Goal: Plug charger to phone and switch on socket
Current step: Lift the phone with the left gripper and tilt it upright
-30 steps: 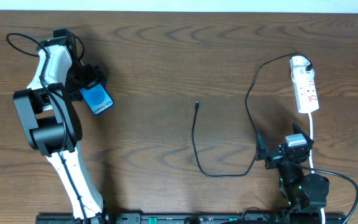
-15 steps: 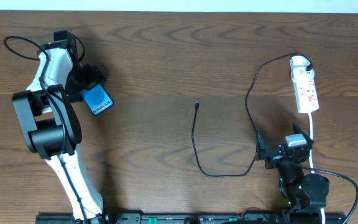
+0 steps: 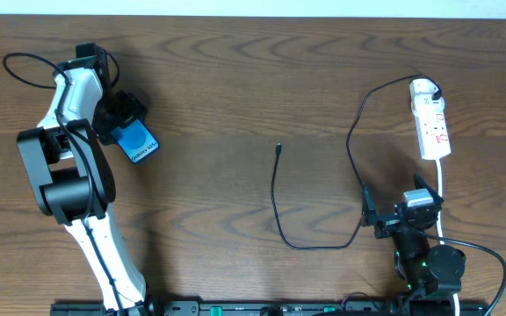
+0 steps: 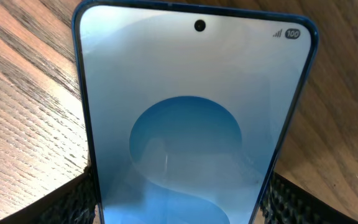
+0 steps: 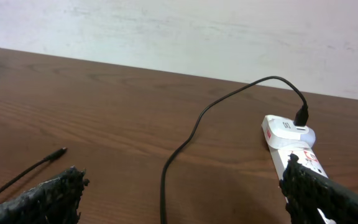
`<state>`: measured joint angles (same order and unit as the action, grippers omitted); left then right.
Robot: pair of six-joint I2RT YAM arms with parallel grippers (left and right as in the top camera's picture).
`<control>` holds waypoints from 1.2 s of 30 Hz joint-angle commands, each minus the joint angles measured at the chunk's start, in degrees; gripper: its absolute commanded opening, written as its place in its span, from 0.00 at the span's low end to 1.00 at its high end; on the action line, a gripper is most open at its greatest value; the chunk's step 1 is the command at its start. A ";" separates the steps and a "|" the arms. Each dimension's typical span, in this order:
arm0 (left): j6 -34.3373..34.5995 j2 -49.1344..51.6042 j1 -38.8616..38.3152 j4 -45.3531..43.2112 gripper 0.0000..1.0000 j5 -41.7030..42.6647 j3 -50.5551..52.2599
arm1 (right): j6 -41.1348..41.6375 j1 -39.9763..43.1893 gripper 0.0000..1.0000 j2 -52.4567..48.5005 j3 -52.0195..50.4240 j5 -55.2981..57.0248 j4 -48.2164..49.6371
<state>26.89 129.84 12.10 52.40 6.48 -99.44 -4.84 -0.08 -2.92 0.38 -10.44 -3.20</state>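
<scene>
My desk [image 3: 235, 70] is dark brown wood. On it lie the phone [image 3: 139, 142] far to my left, the thin black charger cable [image 3: 273, 184] mid-desk, and the white power strip [image 3: 430, 123] to my right.

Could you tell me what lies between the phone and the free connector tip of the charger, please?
Nothing. The overhead view shows only bare table between the phone and the charger's connector tip.

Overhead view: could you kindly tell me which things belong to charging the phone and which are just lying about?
Part of the job:
phone
charger, the thin black cable
socket, the white power strip

Not part of it:
wooden table
wire loop beside the left arm
</scene>
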 commanded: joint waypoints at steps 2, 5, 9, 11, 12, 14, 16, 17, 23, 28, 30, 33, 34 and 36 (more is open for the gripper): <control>1.25 3.56 -0.76 0.68 0.80 3.56 3.21 | 0.50 -0.35 0.99 0.28 -0.07 0.24 -0.24; 0.81 3.45 -0.70 1.01 0.78 3.56 3.10 | 0.50 -0.35 0.99 0.28 -0.07 0.24 -0.24; 0.81 3.45 -0.70 2.69 0.76 3.56 2.03 | 0.50 -0.35 0.99 0.28 -0.07 0.24 -0.24; 0.81 3.43 -0.72 3.78 0.76 3.58 1.40 | 0.50 -0.35 0.99 0.28 -0.07 0.24 -0.24; 0.81 3.43 -0.70 4.31 0.76 3.58 1.11 | 0.50 -0.35 0.99 0.28 -0.07 0.26 -0.24; 0.81 3.34 -0.72 4.85 0.76 3.58 0.92 | 0.50 -0.35 0.99 0.28 -0.07 0.26 -0.24; 0.59 3.21 -0.70 5.16 0.76 3.56 0.92 | 0.50 -0.35 0.99 0.28 -0.07 0.24 -0.26; 0.59 3.10 -0.70 5.18 0.76 3.56 0.92 | 0.50 -0.35 1.00 0.28 -0.07 0.26 -0.24; 0.61 0.87 -0.72 5.18 0.76 3.58 0.92 | 0.50 -0.35 0.99 0.28 -0.07 0.24 -0.26; 0.61 -2.54 -0.72 5.64 0.76 3.58 0.92 | 0.50 -0.35 0.99 0.28 -0.07 0.26 -0.26; 0.61 -3.69 -0.72 5.88 0.76 3.61 0.92 | 0.50 -0.35 0.99 0.28 -0.07 0.26 -0.26; 0.61 -5.16 -0.72 6.25 0.76 4.07 0.92 | 0.50 -0.35 0.99 0.28 -0.07 0.26 -0.26; 0.59 -5.38 -0.72 6.27 0.76 4.33 0.92 | 0.50 -0.35 0.99 0.28 -0.07 0.24 -0.26; 0.61 -5.81 -0.72 6.49 0.76 5.11 0.92 | 0.50 -0.35 0.99 0.28 -0.07 0.26 -0.26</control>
<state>27.20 128.01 11.55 58.33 9.78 -98.59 -4.84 -0.08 -2.94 0.38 -10.44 -3.18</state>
